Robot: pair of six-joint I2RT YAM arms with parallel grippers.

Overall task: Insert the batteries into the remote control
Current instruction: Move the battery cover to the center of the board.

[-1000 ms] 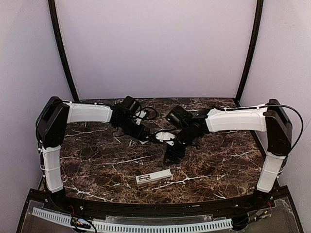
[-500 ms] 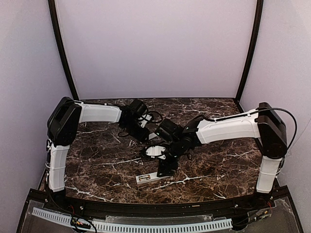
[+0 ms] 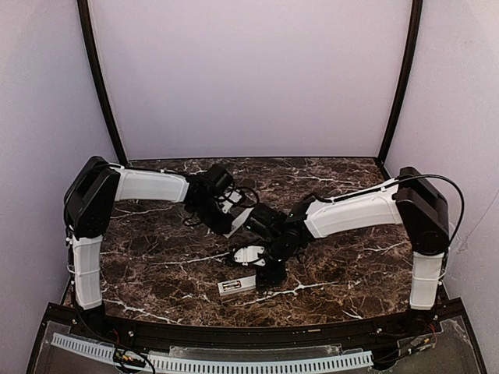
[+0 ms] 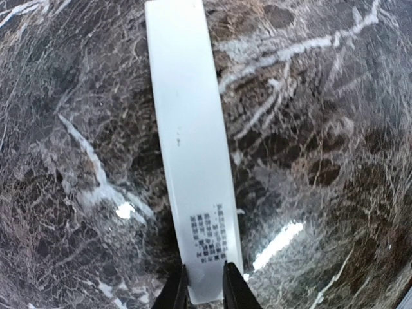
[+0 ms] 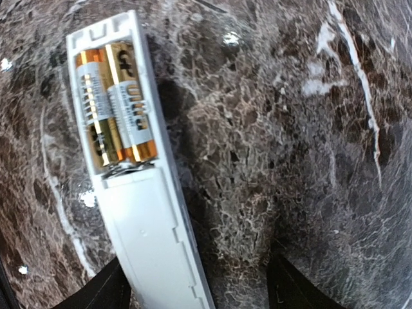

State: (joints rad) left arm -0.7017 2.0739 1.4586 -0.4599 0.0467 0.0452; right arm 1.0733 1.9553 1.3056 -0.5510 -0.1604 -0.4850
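Note:
The white remote control (image 5: 151, 238) lies back-up on the marble, and two gold-and-dark batteries (image 5: 116, 109) sit side by side in its open compartment. My right gripper (image 5: 196, 293) is open and straddles the remote's closed end. Its left finger is close against the remote and its right finger is well clear. From above, the remote (image 3: 234, 286) shows near the table's front, with the right gripper (image 3: 269, 273) over its right end. Farther back, my left gripper (image 4: 205, 293) is shut on the near end of the flat white cover strip (image 4: 190, 129). In the top view the left gripper (image 3: 226, 218) hides only part of that strip.
Dark marble table (image 3: 156, 257) with pale walls on three sides. Black cables (image 3: 238, 191) loop by the left wrist. A black rail (image 3: 249, 335) runs along the near edge, with a white slotted cable track (image 3: 234, 362) below it. The two wrists are close together at mid-table.
The right arm swung forward and left, dropping its gripper over the remote's right end. The left gripper's jaws narrowed from wide open onto the cover strip; its arm shifted slightly.

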